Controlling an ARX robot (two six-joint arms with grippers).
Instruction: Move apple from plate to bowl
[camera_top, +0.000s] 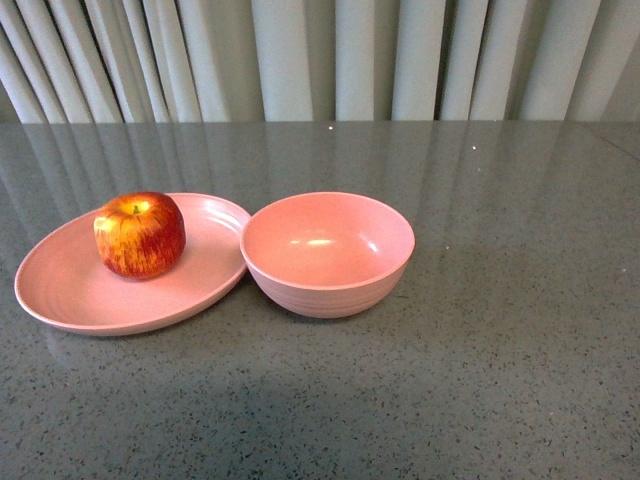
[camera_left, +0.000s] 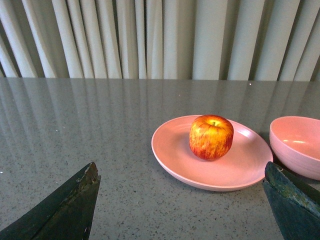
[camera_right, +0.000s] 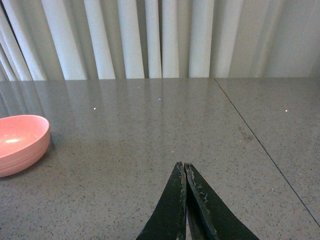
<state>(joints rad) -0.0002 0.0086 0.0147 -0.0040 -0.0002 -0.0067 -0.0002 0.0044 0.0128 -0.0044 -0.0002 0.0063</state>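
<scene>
A grey speckled table (camera_top: 500, 350) with pale pleated curtains (camera_top: 300, 60) hanging behind its far edge; 2 pink dishes sit side by side on it. In the front view, a wide, shallow pink plate (camera_top: 70, 285) lies on the left and a deeper round pink bowl (camera_top: 330, 295) on the right; the plate's right rim meets the bowl's left side and the 2 appear to touch. 1 red apple (camera_top: 140, 235) with yellow streaks rests on the plate, upright, its yellow stem dimple facing up; it sits a little toward the plate's far side and is apart from the bowl. The bowl's glossy inside catches a soft highlight.

From the left wrist view, the left gripper (camera_left: 181, 169) has its jaws spread wide, 1 dark finger (camera_left: 65, 205) at each lower corner of the picture, grasping nothing; the plate and apple lie ahead of it on the table, with part of the bowl beside them.

From the right wrist view, the right gripper (camera_right: 183, 165) has its 2 dark fingers pressed together, clenched with nothing between them; it is above bare table, and part of the bowl shows at the picture's edge, well apart from the fingertips.
</scene>
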